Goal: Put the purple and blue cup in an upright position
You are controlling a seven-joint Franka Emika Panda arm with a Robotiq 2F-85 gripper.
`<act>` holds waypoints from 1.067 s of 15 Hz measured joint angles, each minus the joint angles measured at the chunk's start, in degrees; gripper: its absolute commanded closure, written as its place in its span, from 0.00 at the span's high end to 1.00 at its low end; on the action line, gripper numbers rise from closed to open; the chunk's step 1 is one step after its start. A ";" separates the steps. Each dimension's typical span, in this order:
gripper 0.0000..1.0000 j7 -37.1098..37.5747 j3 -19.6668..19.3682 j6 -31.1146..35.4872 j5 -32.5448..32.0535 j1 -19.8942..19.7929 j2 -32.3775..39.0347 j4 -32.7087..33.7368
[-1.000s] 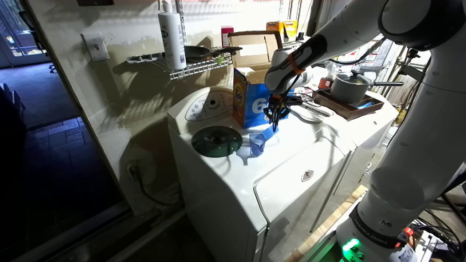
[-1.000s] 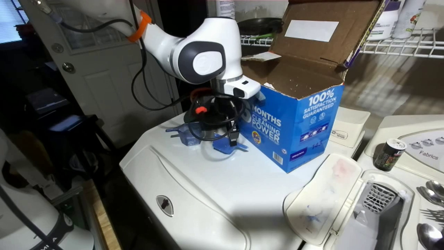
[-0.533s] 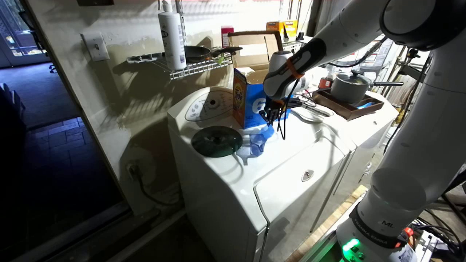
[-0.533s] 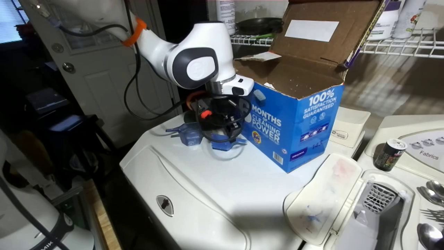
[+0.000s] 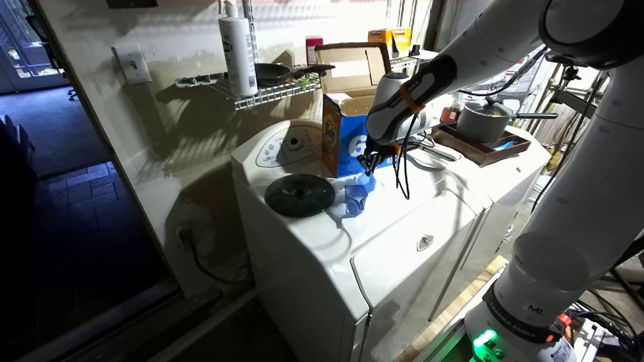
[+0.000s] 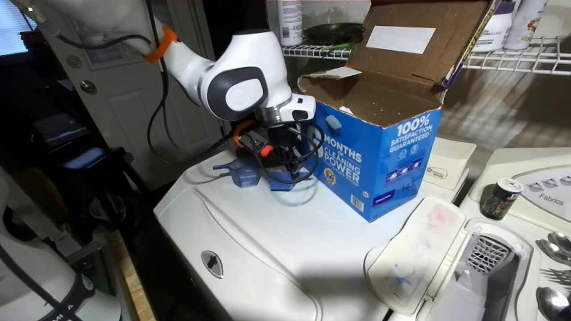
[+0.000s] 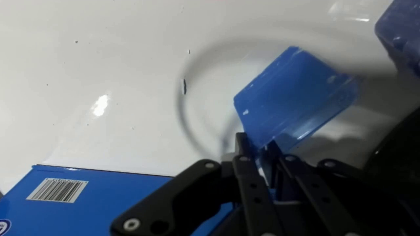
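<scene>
The purple and blue cup (image 7: 292,95) is small, translucent plastic, and shows bright blue in the wrist view. It sits tilted on the white washer top, also visible in both exterior views (image 5: 368,183) (image 6: 282,183). My gripper (image 7: 257,144) has its fingertips close together around the cup's near corner or handle; which part I cannot tell. In the exterior views the gripper (image 5: 368,168) (image 6: 294,171) is low over the cup, partly behind its cable. A second, more purplish blue cup (image 6: 246,173) stands just beside it, also in view here (image 5: 355,200) (image 7: 402,32).
The big blue carton (image 6: 348,165) stands open close behind the gripper and shows in the wrist view (image 7: 98,193). A dark green round disc (image 5: 300,195) lies beyond the purplish cup. A wire shelf (image 5: 282,93) hangs above. A white dispenser with its lid open (image 6: 415,254) is on the nearby machine.
My gripper and wrist have tilted and shifted toward the purplish cup. The held cup has turned and moved slightly that way. The hanging cable has swung. The purplish cup has not visibly moved.
</scene>
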 measured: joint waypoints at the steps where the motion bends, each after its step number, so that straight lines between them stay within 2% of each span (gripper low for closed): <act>1: 0.51 -0.86 0.07 0.12 0.39 0.00 -0.24 -0.51; 6: 0.88 -2.28 0.15 0.15 0.73 0.01 -1.75 -2.58; 8: 0.98 -2.31 0.15 0.16 0.73 0.01 -2.80 -3.29; 16: 1.00 -2.18 0.32 0.11 0.73 0.26 -9.98 -7.39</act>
